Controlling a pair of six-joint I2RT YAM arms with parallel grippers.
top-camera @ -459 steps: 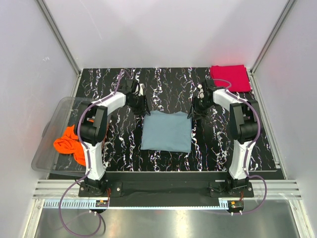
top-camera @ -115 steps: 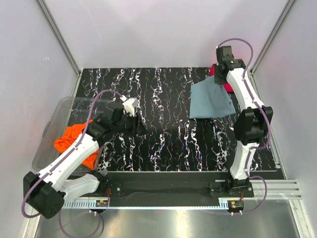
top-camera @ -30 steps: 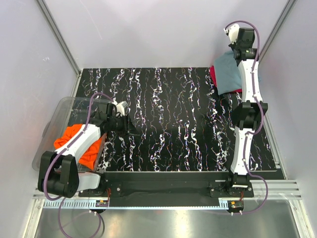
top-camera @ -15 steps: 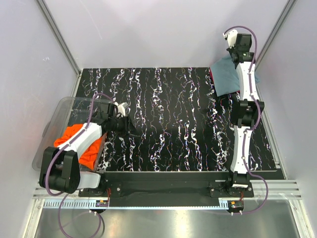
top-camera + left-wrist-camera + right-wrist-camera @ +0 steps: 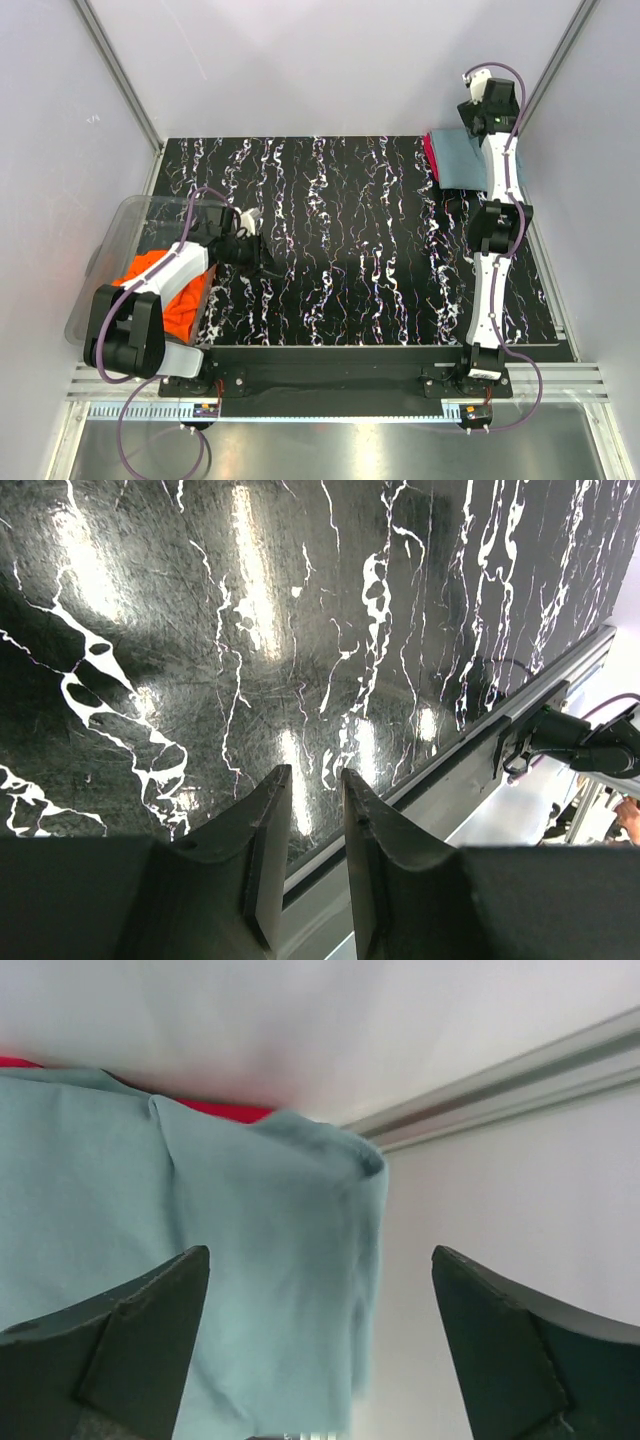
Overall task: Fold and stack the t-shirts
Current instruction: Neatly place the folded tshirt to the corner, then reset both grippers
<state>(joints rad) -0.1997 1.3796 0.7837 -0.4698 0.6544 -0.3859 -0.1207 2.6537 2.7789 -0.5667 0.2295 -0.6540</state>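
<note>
The right tool (image 5: 318,1260) hangs spread wide over the grey-blue t-shirt (image 5: 130,1220) lying on the red t-shirt (image 5: 225,1111) at the far right corner of the worktop (image 5: 350,250), while the left tool (image 5: 315,780), barely parted and empty, hovers near the orange t-shirt (image 5: 182,310) in the clear bin (image 5: 118,228).

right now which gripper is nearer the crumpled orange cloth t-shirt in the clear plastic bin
Left. The left gripper hovers just beside the bin holding the orange t-shirt; the right gripper is at the far right corner, over the grey-blue t-shirt.
</note>
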